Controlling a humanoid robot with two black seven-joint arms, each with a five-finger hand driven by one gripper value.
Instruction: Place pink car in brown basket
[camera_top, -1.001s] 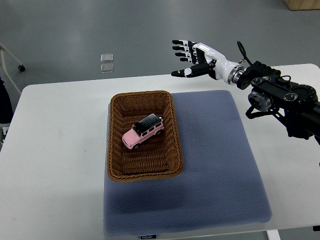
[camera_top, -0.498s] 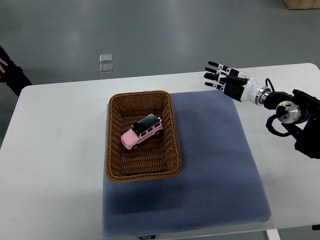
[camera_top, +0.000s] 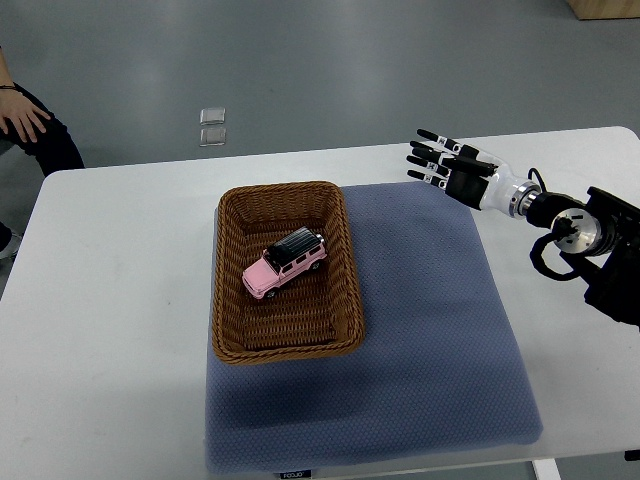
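The pink car (camera_top: 284, 263), a toy with a black roof, lies inside the brown basket (camera_top: 229, 333) near its middle, pointing toward the near left corner. The wicker basket stands on the left part of a blue-grey mat (camera_top: 430, 330). My right hand (camera_top: 442, 165) hovers over the mat's far right corner, well right of the basket, fingers spread and holding nothing. Its arm comes in from the right edge. The left arm does not show.
The white table (camera_top: 110, 300) carries the mat. A person's hand and dark sleeve (camera_top: 25, 118) show at the far left edge beyond the table. Two small clear squares (camera_top: 212, 125) lie on the grey floor behind.
My right hand dropped from high above the table's far edge and pulled back to the right, then held nearly still. The car stays in the basket. A person's hand came into view at far left.
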